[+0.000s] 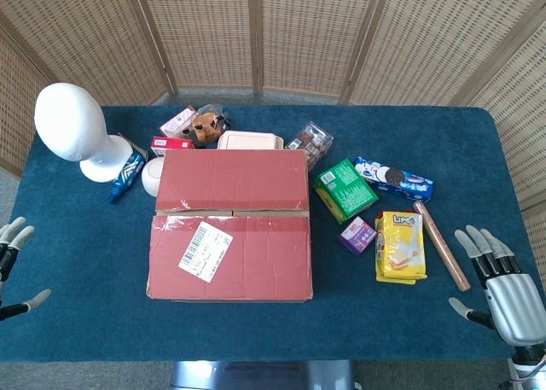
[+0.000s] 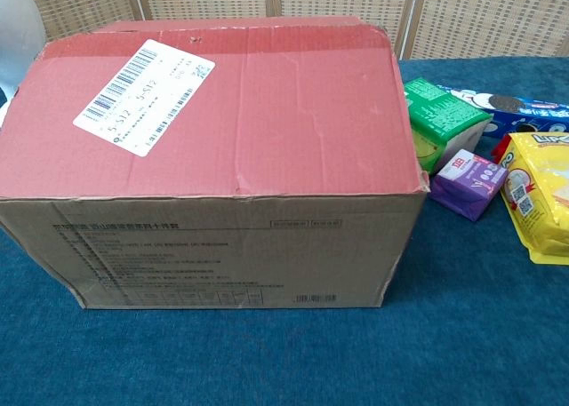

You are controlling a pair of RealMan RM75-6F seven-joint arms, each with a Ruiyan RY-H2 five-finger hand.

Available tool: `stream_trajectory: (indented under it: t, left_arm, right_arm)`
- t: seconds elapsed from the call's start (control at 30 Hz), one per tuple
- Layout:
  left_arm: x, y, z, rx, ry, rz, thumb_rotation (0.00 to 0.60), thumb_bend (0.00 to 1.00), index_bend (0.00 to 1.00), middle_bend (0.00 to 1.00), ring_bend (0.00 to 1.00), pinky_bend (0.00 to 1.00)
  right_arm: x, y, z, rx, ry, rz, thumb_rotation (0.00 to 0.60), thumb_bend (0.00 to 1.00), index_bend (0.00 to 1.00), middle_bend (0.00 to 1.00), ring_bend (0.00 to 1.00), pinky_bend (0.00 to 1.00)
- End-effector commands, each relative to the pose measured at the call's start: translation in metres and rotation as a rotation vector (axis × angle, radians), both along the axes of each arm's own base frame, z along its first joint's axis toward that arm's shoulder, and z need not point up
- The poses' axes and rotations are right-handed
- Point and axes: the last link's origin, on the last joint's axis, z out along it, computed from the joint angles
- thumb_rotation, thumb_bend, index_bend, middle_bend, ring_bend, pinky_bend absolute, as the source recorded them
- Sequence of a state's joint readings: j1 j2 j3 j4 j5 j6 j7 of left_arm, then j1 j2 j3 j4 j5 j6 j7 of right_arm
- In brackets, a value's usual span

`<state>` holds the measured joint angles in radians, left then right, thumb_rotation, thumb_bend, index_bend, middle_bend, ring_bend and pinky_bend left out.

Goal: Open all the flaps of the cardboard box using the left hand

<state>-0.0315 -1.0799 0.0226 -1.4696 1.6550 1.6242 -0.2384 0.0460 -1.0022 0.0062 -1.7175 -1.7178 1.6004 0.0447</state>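
A cardboard box [image 1: 230, 224] with red top flaps sits in the middle of the blue table; both top flaps lie shut, meeting at a seam across the middle. A white shipping label [image 1: 205, 250] is stuck on the near flap. The chest view shows the box [image 2: 213, 157] close up, near flap flat and brown front wall facing me. My left hand [image 1: 13, 266] is at the far left edge of the head view, fingers spread, well apart from the box and holding nothing. My right hand [image 1: 503, 288] is held up at the lower right, fingers apart, empty.
A white mannequin head [image 1: 77, 130] stands at the back left beside a blue tube [image 1: 126, 175] and a white bowl [image 1: 153, 175]. Snack packs lie behind the box. Right of it are a green box [image 1: 345, 189], cookie pack [image 1: 394, 178], purple pack [image 1: 357, 235], yellow pack [image 1: 399, 245] and wooden stick [image 1: 442, 245].
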Motion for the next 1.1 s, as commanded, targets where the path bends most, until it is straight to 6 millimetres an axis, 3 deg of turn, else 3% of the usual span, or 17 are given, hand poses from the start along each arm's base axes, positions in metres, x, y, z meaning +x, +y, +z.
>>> stream_trajectory:
  t: [0.03,0.27,0.47,0.6,0.8,1.1]
  left_arm:
    - [0.000,0.001,0.000,0.001,-0.001,0.001,0.600,0.10,0.00,0.00,0.00,0.00]
    - [0.002,0.006,0.000,0.005,-0.007,0.003,0.600,0.10,0.00,0.00,0.00,0.00]
    - [0.014,0.035,-0.004,-0.003,-0.029,-0.029,0.600,0.10,0.00,0.00,0.00,0.00]
    - [0.032,0.062,-0.010,-0.020,-0.069,-0.080,0.600,0.10,0.00,0.00,0.00,0.00]
    - [0.074,0.108,-0.031,-0.073,-0.152,-0.200,0.600,0.10,0.00,0.00,0.00,0.00]
    - [0.110,0.143,-0.063,-0.102,-0.122,-0.271,0.600,0.10,0.00,0.00,0.00,0.00]
  right_arm:
    - [0.000,0.000,0.000,0.000,0.000,-0.001,0.600,0.00,0.00,0.00,0.00,0.15]
    - [-0.001,-0.001,0.000,0.005,0.001,-0.007,0.600,0.00,0.00,0.00,0.00,0.15]
    - [-0.002,-0.003,-0.002,0.012,0.005,-0.017,0.600,0.00,0.00,0.00,0.00,0.15]
    - [-0.002,-0.004,-0.003,0.012,0.006,-0.022,0.600,0.00,0.00,0.00,0.00,0.15]
    - [-0.003,-0.005,-0.002,0.012,0.001,-0.026,0.600,0.00,0.00,0.00,0.00,0.15]
    - [-0.003,-0.005,-0.001,0.015,-0.011,-0.030,0.600,0.00,0.00,0.00,0.00,0.15]
